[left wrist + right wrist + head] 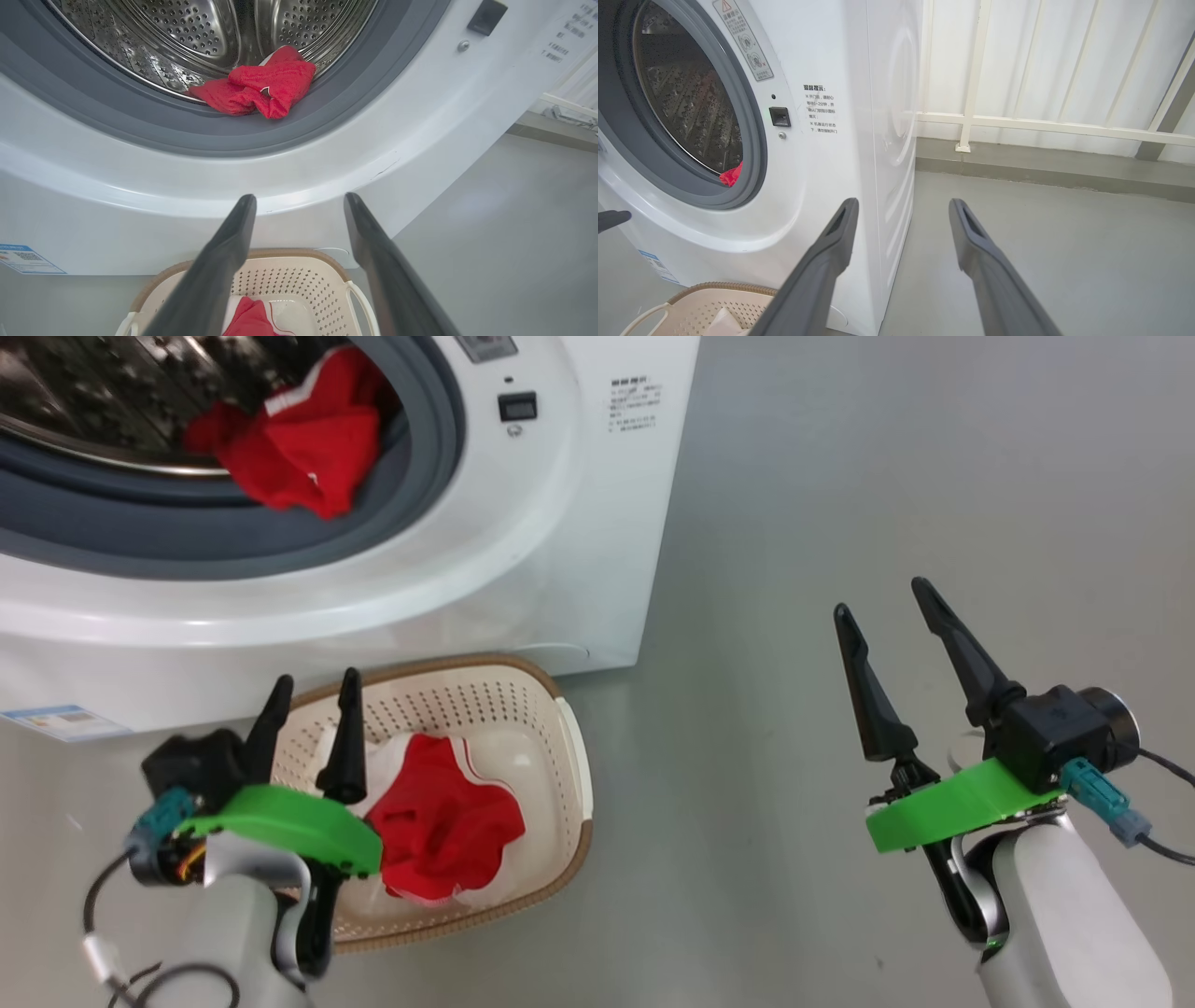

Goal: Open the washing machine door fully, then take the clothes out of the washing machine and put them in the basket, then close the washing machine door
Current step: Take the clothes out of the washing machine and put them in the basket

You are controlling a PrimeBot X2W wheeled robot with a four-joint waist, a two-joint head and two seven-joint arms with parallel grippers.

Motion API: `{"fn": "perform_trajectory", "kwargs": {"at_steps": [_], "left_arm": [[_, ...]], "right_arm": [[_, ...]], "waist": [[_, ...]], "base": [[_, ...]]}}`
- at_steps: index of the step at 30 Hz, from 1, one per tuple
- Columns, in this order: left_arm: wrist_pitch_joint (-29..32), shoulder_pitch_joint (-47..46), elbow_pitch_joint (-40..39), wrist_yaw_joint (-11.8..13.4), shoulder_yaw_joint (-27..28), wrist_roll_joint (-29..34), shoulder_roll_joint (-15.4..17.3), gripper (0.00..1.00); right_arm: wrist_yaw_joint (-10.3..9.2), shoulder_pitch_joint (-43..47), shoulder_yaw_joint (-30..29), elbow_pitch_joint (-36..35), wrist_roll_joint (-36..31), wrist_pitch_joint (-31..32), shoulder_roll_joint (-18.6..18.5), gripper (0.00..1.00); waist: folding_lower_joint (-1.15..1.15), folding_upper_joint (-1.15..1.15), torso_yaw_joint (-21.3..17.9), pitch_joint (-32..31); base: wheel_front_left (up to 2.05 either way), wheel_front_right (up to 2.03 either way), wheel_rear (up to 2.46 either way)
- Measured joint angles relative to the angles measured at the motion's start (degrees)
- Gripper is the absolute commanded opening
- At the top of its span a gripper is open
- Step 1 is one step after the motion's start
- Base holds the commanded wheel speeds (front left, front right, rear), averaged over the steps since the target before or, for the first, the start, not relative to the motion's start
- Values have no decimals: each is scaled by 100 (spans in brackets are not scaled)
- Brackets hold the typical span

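The white washing machine (579, 523) stands with its drum open; its door is out of view. A red garment (299, 448) lies at the drum's mouth, draped on the grey seal (261, 88). Another red and white garment (443, 826) lies in the cream basket (574, 775) on the floor in front of the machine. My left gripper (313, 695) hovers open and empty above the basket's left side, fingers pointing at the machine (299, 205). My right gripper (882, 607) is open and empty over bare floor, to the right of the machine (901, 210).
Grey floor (887, 476) spreads to the right of the machine. A white railing (1017, 123) with a low kerb runs behind it. A blue label (56, 721) sits low on the machine's front.
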Motion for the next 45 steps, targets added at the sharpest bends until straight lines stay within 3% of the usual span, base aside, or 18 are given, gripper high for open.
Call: {"fn": "perform_trajectory", "kwargs": {"at_steps": [6,9,19,31,45], "left_arm": [[0,759,-1266,59,188,349,-42,100],[0,1077,-1759,247,291,545,-56,100],[-5,1914,-2998,393,485,730,-130,100],[-25,2891,-3640,470,583,762,-153,100],[18,3256,-3763,655,656,842,-51,100]], "right_arm": [[0,198,-18,7,0,0,3,100],[0,225,-74,1,-3,0,3,100],[0,485,-199,-167,-55,0,7,100],[0,1274,-388,-706,-70,0,15,100],[0,1624,-327,-776,26,0,24,100]], "waist": [[0,0,67,-310],[0,0,90,-453],[0,0,163,-888],[0,0,127,-1420],[0,0,-80,-1666]], "base": [[0,0,0],[0,0,0],[0,0,0],[0,0,0],[0,0,0]]}}
